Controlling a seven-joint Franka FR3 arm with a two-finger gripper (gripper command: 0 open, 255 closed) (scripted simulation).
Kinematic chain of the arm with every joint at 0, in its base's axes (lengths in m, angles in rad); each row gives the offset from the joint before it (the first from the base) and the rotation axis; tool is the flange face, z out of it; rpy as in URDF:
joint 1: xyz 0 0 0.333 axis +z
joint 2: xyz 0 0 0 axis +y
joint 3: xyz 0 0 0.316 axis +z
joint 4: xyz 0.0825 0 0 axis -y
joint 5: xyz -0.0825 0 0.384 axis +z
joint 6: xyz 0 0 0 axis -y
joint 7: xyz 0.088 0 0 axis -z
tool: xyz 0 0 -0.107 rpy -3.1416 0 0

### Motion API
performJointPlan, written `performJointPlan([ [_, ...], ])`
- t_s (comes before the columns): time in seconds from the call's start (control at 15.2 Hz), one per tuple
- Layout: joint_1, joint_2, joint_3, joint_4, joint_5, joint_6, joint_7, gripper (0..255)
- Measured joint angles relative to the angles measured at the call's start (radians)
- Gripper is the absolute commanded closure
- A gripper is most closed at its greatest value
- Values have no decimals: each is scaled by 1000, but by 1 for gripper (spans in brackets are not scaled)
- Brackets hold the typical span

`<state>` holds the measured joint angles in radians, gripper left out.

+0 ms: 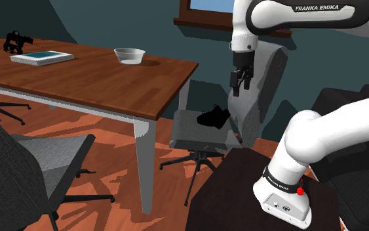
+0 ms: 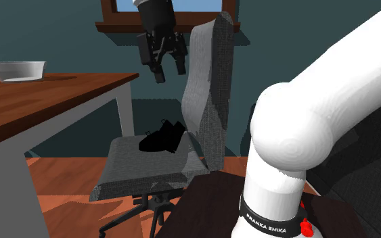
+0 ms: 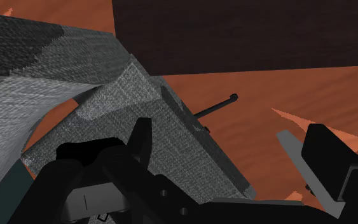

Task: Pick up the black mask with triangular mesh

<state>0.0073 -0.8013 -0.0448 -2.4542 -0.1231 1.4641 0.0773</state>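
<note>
The black mask (image 1: 213, 118) lies on the grey seat of an office chair (image 1: 193, 136) beside the wooden table. In the second exterior view the mask (image 2: 163, 138) rests at the back of the seat (image 2: 131, 165), near the backrest. My gripper (image 1: 240, 84) hangs open well above the mask, close in front of the chair's backrest (image 1: 270, 69), with nothing between its fingers. The second exterior view has the gripper (image 2: 163, 64) straight over the mask. In the wrist view a black shape, the mask (image 3: 82, 156), lies on the seat (image 3: 139, 95) next to one finger and blends with it.
The brown table (image 1: 156, 82) carries a white bowl (image 1: 129, 55), a book (image 1: 42, 58) and a small black object (image 1: 16, 41). A second grey chair (image 1: 42, 157) stands at the shoulder view's lower left. The dark stand (image 1: 242, 190) is close beside the mask's chair.
</note>
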Motion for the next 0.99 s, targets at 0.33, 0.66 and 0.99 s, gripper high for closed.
performJointPlan([
  [0.33,-15,44,-57,-30,-48,86,-61,0],
  [0.66,-36,159,-152,-37,-116,229,-161,0],
  [0.99,-53,297,-247,-11,-162,368,-266,0],
])
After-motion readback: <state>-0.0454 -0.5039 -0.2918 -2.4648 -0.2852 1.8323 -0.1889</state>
